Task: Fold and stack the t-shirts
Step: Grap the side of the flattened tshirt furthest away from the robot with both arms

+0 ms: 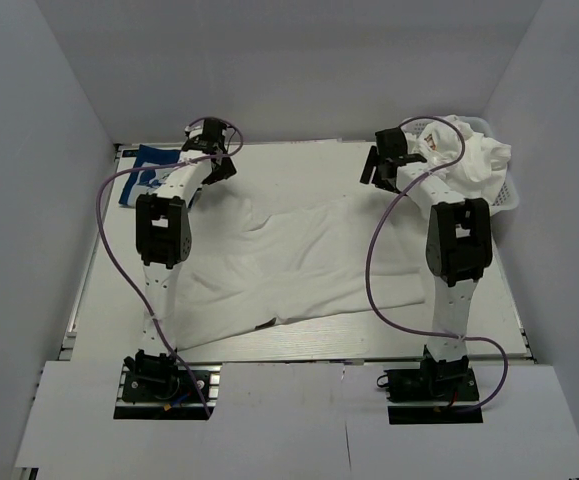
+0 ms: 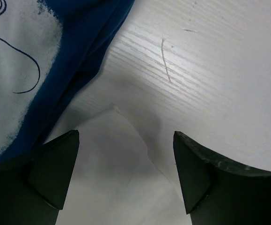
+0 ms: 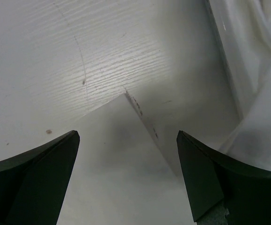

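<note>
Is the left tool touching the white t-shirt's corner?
Cannot tell. The left wrist view shows the open left tool straddling the white t-shirt corner, but the fingers hide any contact or gap.

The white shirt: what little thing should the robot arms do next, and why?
Probably lower both grippers and close them on the far corners of the white t-shirt. The left gripper and right gripper are both open, each with a cloth corner lying flat between its fingers, not yet pinched. Gripping both corners would let them start a fold.
</note>
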{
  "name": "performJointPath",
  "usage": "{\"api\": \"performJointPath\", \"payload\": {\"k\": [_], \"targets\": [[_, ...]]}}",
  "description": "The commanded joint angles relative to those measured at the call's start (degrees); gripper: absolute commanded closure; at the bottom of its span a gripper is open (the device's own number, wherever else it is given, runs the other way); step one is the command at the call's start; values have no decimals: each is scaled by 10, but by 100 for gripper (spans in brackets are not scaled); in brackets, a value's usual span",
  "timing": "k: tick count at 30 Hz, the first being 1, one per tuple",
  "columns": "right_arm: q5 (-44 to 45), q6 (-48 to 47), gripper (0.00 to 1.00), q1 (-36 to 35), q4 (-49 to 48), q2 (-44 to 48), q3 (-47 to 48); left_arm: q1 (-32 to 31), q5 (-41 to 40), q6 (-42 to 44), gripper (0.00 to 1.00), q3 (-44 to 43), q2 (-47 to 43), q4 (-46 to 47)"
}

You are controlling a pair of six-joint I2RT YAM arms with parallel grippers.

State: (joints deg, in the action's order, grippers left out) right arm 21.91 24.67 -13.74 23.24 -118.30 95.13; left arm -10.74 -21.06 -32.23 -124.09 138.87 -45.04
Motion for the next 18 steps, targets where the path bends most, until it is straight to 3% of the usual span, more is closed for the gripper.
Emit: {"api": "performJointPath", "payload": {"k": [1, 13, 14, 16, 18], "targets": [[-7, -23, 10, 4, 11, -27, 39, 1, -23, 3, 10, 9, 2, 22], [-46, -52, 10, 3, -21, -115, 95, 1, -39, -13, 49, -1, 60, 60], [-43, -52, 10, 3, -17, -125, 97, 1, -39, -13, 61, 4, 60, 60], [-44, -49, 10, 3, -17, -133, 99, 1, -39, -13, 73, 12, 60, 60], [-48, -47, 16, 2, -14, -138, 98, 1, -33, -13, 88, 17, 54, 60]]}}
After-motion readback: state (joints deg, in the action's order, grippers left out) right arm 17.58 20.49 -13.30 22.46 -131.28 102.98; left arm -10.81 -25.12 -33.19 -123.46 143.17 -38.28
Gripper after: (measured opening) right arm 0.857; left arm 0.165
